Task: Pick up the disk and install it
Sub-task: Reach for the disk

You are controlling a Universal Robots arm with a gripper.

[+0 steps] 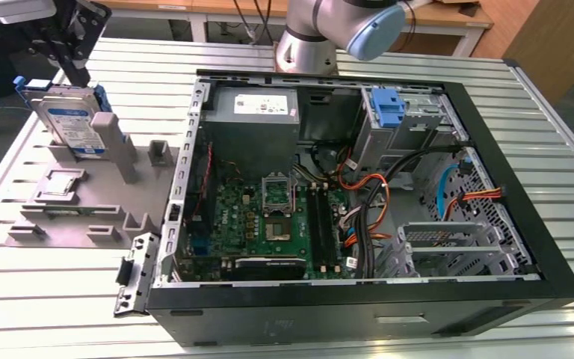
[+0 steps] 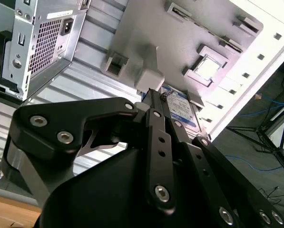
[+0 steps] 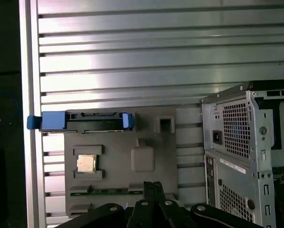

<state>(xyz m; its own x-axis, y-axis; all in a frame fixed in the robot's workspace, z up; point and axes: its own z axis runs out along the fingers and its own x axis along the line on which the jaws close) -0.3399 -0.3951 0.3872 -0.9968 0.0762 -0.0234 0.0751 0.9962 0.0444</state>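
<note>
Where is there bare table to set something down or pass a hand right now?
Bare slats of the table lie between the grey fixture and its near edge in the exterior view, and beyond the fixture's far side. A narrow strip runs along the case on the exterior view's right. Crowded: cables inside the case, and the gripper by the standing disk.

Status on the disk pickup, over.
Gripper shut, empty, over the grey holder. Disk upright in the holder, not yet picked. Nothing between them. Computer case open alongside.
</note>
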